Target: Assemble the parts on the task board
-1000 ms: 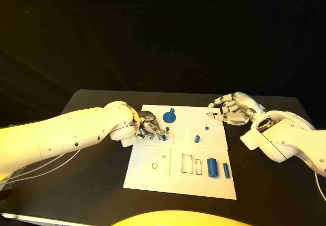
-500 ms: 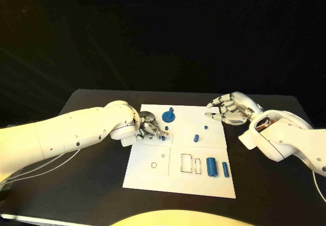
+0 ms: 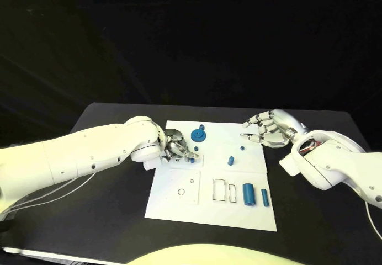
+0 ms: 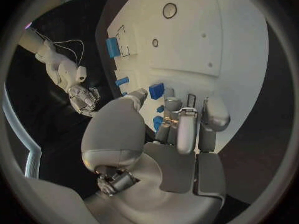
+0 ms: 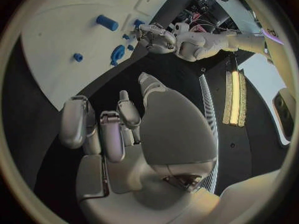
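Observation:
The white task board (image 3: pixel 239 212) lies mid-table. My left hand (image 3: pixel 176 148) rests over its far left part, thumb and fingers part open round a small blue part (image 3: pixel 192 157); the left wrist view shows that blue part (image 4: pixel 156 90) at the thumb tip, with more blue under the fingers (image 4: pixel 187 129). A blue gear-like part (image 3: pixel 198 135) sits just beyond the hand. Nothing is held in my right hand (image 3: pixel 269 128), which hovers at the board's far right corner with fingers loosely bent. A short blue peg (image 3: pixel 231 161), a blue cylinder (image 3: pixel 248 195) and a thin blue bar (image 3: pixel 265 197) lie on the board.
Outlined slots (image 3: pixel 223 191) and a small round hole (image 3: pixel 181 192) mark the near half of the board. Black table (image 3: pixel 104 221) surrounds it on all sides. From the right wrist view the cylinder (image 5: pixel 106 22) and the gear-like part (image 5: pixel 117 54) are visible near my left hand (image 5: pixel 156 37).
The small blue part has stayed where it was on the board. The right hand stays where it was.

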You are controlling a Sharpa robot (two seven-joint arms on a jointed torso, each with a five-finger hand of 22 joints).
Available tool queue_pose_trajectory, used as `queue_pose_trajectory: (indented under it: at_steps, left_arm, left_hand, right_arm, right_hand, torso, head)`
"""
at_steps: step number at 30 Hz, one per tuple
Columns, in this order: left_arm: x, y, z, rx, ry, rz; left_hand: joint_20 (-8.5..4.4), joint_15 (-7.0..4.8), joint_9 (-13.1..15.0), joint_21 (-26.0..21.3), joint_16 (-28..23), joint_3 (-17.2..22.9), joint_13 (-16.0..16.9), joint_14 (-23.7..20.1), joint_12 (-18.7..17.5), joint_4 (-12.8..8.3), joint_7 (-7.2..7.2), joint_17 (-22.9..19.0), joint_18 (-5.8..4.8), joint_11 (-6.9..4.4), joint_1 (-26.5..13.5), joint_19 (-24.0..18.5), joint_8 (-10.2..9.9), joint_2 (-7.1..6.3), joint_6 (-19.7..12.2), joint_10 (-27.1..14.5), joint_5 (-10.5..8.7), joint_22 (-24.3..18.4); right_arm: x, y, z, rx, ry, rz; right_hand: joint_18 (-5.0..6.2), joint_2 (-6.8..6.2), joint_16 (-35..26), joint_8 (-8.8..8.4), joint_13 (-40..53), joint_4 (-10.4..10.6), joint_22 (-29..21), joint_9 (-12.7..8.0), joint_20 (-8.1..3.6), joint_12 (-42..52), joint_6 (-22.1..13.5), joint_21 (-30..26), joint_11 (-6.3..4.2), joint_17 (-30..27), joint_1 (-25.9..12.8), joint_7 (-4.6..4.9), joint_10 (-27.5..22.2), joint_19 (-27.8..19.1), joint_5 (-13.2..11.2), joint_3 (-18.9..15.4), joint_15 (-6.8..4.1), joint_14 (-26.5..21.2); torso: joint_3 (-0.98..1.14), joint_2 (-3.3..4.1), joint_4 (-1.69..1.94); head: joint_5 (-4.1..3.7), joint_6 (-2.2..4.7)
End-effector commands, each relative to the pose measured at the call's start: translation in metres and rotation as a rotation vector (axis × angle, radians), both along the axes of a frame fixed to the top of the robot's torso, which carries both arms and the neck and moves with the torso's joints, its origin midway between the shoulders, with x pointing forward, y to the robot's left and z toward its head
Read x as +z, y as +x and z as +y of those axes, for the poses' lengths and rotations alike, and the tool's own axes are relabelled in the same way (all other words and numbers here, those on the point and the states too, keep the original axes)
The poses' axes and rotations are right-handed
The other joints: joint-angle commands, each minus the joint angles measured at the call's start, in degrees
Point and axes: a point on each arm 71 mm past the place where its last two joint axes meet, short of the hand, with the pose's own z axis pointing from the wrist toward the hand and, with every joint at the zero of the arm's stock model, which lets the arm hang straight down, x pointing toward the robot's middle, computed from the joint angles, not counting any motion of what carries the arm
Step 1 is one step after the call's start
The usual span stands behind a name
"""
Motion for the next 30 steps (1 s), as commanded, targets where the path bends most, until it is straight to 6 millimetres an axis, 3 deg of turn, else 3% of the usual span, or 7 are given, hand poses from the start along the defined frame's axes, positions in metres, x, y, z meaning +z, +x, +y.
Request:
queue_pose_trajectory:
  at_steps: [1,5,17,23,26,30]
  left_arm:
    - [0.0003,-0.0008,-0.0029,-0.018,0.001,0.005]
    - [0.0003,-0.0010,-0.0046,-0.023,-0.002,0.007]
    - [0.0003,-0.0013,-0.0057,-0.027,-0.004,0.009]
    - [0.0005,-0.0016,-0.0058,-0.026,-0.005,0.009]
    - [0.0010,-0.0022,-0.0056,-0.021,-0.011,0.010]
    - [0.0015,-0.0038,-0.0047,-0.008,-0.029,0.020]
  left_hand:
    - [-0.23,-0.40,0.57,0.31,0.32,-0.05,0.19,1.93,0.40,-0.08,-0.51,6.21,-0.49,-0.24,0.64,0.27,0.83,0.73,0.28,0.60,-0.04,0.11]
    - [-0.41,-0.66,1.68,0.49,0.35,1.30,0.57,1.90,0.52,-0.13,-0.82,6.25,-0.51,-0.54,2.76,0.22,1.50,2.09,-0.12,0.79,0.06,0.35]
    - [-0.65,-1.00,3.37,0.75,0.51,5.96,1.04,2.07,0.44,-0.24,-1.24,6.62,-0.56,-0.95,7.74,0.17,1.98,3.02,-0.51,1.05,0.04,0.75]
    - [-0.87,-1.30,5.07,0.83,0.54,9.21,1.16,2.13,0.25,-0.31,-1.60,6.72,-0.57,-1.32,9.90,0.14,2.96,2.77,-0.56,1.32,-0.02,0.89]
    - [-1.04,-1.48,6.56,0.91,0.57,13.24,1.43,2.21,0.16,-0.43,-1.80,6.85,-0.60,-1.49,11.68,0.21,3.59,2.29,-0.83,1.76,-0.11,1.08]
    - [-1.30,-1.83,9.58,1.05,0.66,18.37,2.53,2.37,0.58,-0.80,-2.30,7.10,-0.65,-1.91,12.81,0.44,5.68,0.52,-0.62,3.07,-0.18,1.42]
  right_arm:
    - [-0.0010,-0.0004,0.0009,0.013,-0.009,0.004]
    - [-0.0015,-0.0003,0.0009,0.012,-0.011,0.007]
    - [-0.0022,0.0000,0.0006,0.011,-0.013,0.010]
    - [-0.0027,0.0004,0.0004,0.009,-0.014,0.012]
    - [-0.0030,0.0006,-0.0001,0.004,-0.016,0.013]
    - [-0.0034,0.0007,-0.0008,-0.001,-0.019,0.015]
  right_hand:
    - [0.94,0.05,-0.21,0.21,0.00,0.03,3.07,0.08,0.03,-0.18,-0.20,-0.20,-0.22,8.37,-0.42,0.03,-0.32,-0.46,-0.26,-0.31,0.02,4.17]
    - [0.96,0.11,-0.30,0.29,-0.03,0.01,3.01,0.10,0.02,-0.19,-0.20,-0.32,-0.24,8.20,-0.46,0.02,-0.33,-0.50,-0.26,-0.30,0.01,4.13]
    - [0.99,0.13,-0.38,0.32,-0.05,0.00,2.94,0.10,0.01,-0.21,-0.21,-0.43,-0.24,8.04,-0.47,0.01,-0.35,-0.56,-0.25,-0.29,0.00,4.09]
    - [0.99,0.16,-0.40,0.36,-0.02,-0.02,2.94,0.11,0.01,-0.18,-0.21,-0.45,-0.25,8.01,-0.47,0.00,-0.32,-0.55,-0.25,-0.28,-0.01,4.08]
    - [1.04,0.23,-0.44,0.43,0.00,-0.02,2.80,0.12,0.00,-0.16,-0.20,-0.68,-0.27,7.94,-0.48,-0.01,-0.29,-0.67,-0.24,-0.25,-0.02,4.06]
    - [1.04,0.37,-0.48,0.55,0.00,0.02,2.82,0.13,-0.01,-0.13,-0.20,-0.68,-0.28,7.89,-0.64,-0.03,-0.26,-0.65,-0.24,-0.24,-0.03,4.04]
  torso:
    - [0.03,0.01,-0.09]
    - [0.00,-0.05,-0.07]
    - [0.03,-0.01,-0.02]
    - [0.00,-0.02,-0.02]
    - [-0.03,-0.03,-0.02]
    - [-0.01,-0.01,0.04]
  head:
    - [-0.03,-0.10]
    - [-0.13,-0.13]
    - [-0.21,-0.13]
    - [-0.24,-0.15]
    - [-0.29,-0.11]
    - [-0.30,-0.04]
